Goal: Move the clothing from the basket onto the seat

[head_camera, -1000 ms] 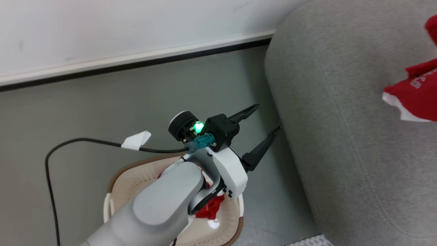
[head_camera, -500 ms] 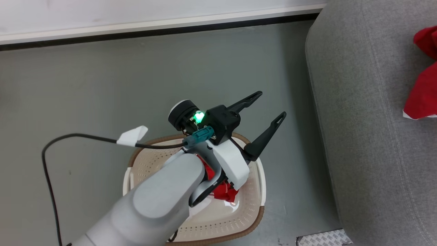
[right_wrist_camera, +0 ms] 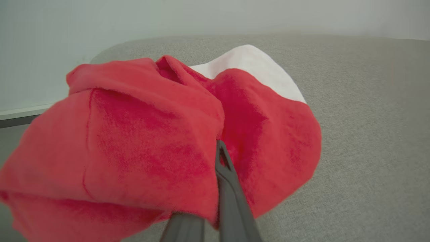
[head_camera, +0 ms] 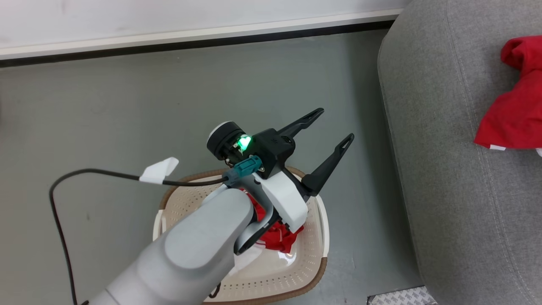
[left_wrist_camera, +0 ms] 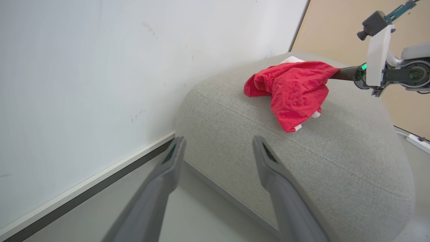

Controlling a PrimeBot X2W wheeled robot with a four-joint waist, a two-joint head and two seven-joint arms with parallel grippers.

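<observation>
The right gripper [right_wrist_camera: 220, 148] is clamped shut on a red garment [right_wrist_camera: 134, 141] draped on the seat [right_wrist_camera: 369, 134] — it should be let go well in from the edge, fingers drawn straight off. The left gripper [head_camera: 335, 124] is held wide open, empty, above the basket [head_camera: 315, 275], where more clothing [head_camera: 284, 239] is seen. Coarse grey weave underneath — smooth floor [head_camera: 127, 106], white wall [left_wrist_camera: 84, 67] beyond.
</observation>
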